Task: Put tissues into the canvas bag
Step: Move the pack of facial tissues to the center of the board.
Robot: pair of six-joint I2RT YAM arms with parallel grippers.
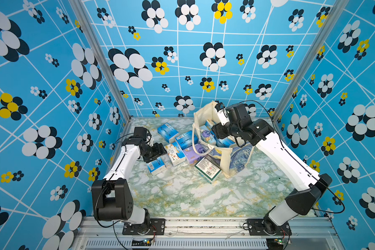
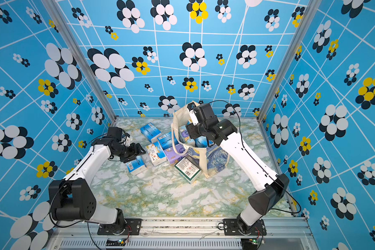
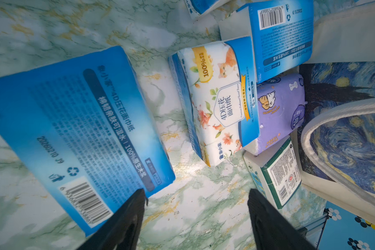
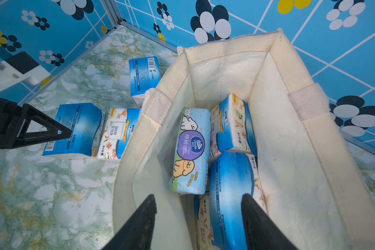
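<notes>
Left gripper (image 3: 196,191) hangs released and empty, one fingertip (image 3: 136,201) just beside the blue plastic-wrapped tissue pack (image 3: 78,134), which lies at the 8 o'clock end of the loose packs (image 1: 174,153). Best to centre across its short width, descend, then squeeze gently. Cream canvas bag (image 1: 239,157) with swirling blue print stands at their 3 o'clock, stowed packs (image 4: 191,149) inside; the right gripper (image 4: 198,195), spread and empty, hovers over its mouth.

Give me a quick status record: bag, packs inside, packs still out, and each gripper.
bag: canvas bag upright, mouth open
inside: at least three packs, cartoon pack among them
outside: six on the table: near blue pack, far blue pack, middle blue pack, floral pack, lilac pack, green-white pack
left gripper: fingers apart, empty, beside near blue pack
right gripper: fingers apart, empty, over bag mouth
</notes>
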